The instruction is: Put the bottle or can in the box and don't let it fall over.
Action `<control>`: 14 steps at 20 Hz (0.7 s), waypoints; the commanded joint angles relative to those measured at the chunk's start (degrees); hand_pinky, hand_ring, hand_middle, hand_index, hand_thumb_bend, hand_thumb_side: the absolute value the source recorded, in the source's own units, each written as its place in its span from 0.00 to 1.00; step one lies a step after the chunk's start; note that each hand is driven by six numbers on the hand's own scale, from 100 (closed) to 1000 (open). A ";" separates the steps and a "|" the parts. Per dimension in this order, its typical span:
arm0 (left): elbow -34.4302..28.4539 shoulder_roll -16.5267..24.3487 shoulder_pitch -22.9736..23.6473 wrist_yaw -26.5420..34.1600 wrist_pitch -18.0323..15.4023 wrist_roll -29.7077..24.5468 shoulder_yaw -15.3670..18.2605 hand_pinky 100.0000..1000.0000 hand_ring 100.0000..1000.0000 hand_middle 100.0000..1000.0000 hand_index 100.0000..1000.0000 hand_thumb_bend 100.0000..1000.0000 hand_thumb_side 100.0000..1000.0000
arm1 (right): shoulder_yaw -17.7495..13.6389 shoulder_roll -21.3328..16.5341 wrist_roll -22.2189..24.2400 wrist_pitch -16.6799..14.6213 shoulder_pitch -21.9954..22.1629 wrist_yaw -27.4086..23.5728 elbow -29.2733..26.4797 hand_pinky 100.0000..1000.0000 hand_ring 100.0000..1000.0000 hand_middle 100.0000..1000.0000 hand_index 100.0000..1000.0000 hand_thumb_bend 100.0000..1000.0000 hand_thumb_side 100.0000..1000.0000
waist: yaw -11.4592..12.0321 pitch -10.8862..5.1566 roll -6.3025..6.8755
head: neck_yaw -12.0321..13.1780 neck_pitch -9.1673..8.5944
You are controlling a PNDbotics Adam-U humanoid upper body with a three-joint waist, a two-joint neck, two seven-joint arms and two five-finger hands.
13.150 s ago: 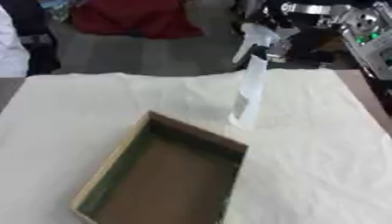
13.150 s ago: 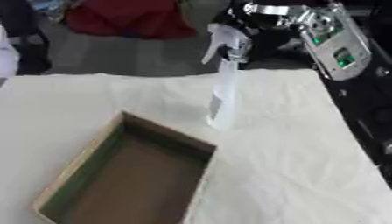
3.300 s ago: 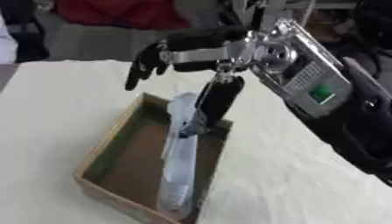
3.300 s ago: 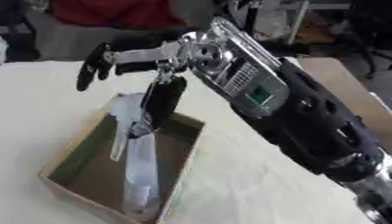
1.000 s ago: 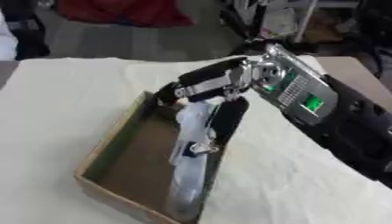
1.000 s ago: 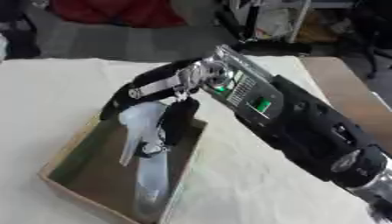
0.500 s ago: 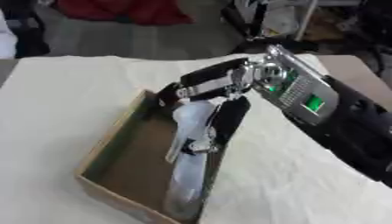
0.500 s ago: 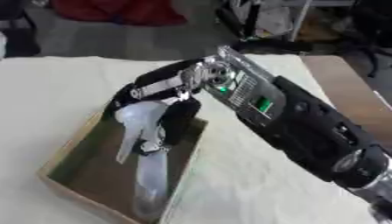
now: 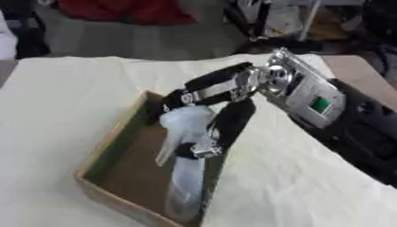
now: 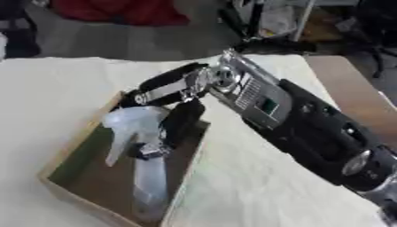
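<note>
Left eye view: spray bottle [image 9: 184, 186] inside cardboard box [image 9: 116, 142], along its right wall, base toward the near corner, long axis running away from the camera and leaning, nozzle at the far end. Just beyond, right hand [image 9: 209, 115] closed around the neck below the nozzle, so bottle body extends nearward from the hand. Left hand not visible.

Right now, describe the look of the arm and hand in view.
Only the right arm shows: a bulky black shell with a silver-grey wrist block bearing a small green panel and a round silver joint. The right hand is black with a silver strip along it. No loose cables show.
</note>
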 commanded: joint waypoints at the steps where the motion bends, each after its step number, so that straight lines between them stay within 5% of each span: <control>1: -0.81 1.89 -0.69 0.03 -0.12 -0.15 0.85 0.87 0.76 0.73 0.81 0.23 0.66 | -1.53 -1.56 -0.02 -0.48 -1.16 -0.58 -1.25 1.00 1.00 0.95 0.99 0.10 0.50 | -0.02 -0.85 0.41 | -0.07 -0.36; 7: -0.81 1.93 -0.63 0.07 -0.18 -0.29 0.86 0.87 0.76 0.73 0.81 0.23 0.64 | -2.30 -1.79 -0.02 -0.33 -1.36 -2.09 -2.17 1.00 1.00 0.96 1.00 0.09 0.25 | -0.07 -0.91 0.44 | -0.09 -0.39; 14: -0.75 2.07 -0.46 0.10 -0.22 -0.35 0.90 0.87 0.76 0.73 0.81 0.22 0.64 | -4.11 -2.20 -0.02 1.48 -1.62 -4.74 -3.34 1.00 1.00 0.95 1.00 0.09 0.25 | -0.23 -1.05 0.47 | -0.06 -0.57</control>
